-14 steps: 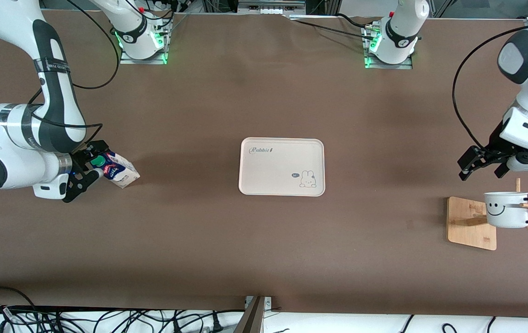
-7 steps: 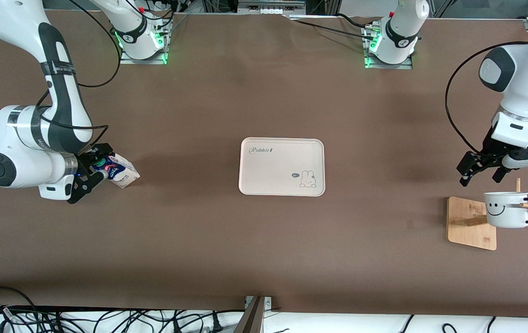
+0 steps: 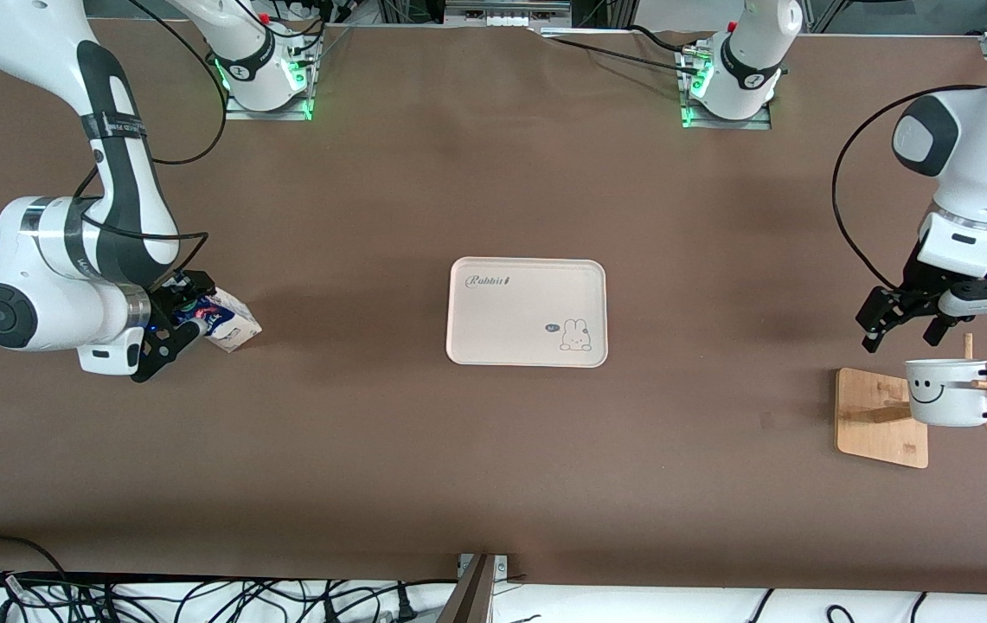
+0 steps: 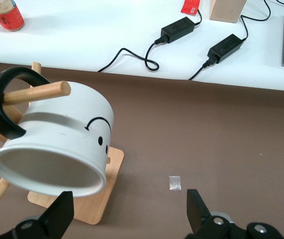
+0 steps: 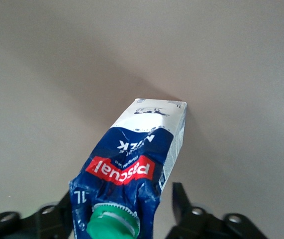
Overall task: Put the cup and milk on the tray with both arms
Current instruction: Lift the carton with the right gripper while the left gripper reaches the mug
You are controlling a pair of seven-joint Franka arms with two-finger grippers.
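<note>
Right jaws point(image 3: 183, 330) flank milk point(image 3: 229, 322); tray point(image 3: 528, 350) (bare).

Milk carton point(image 3: 223, 318): small, gable-top, dark blue with red and white print, green cap, standing on the table toward the right arm's end.

Mug point(image 3: 947, 392): white, black smiley face, thin black loop handle, hung tilted on a wooden rack's peg toward the left arm's end.

Tray point(image 3: 528, 359): cream, rounded, raised rim, "Rabbit" lettering, bunny drawing, mid-table.

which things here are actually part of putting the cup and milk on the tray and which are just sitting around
Part of the job: cup, milk, tray, right gripper, left gripper.

Just lying about: wooden rack, red can, two power adapters.
</note>
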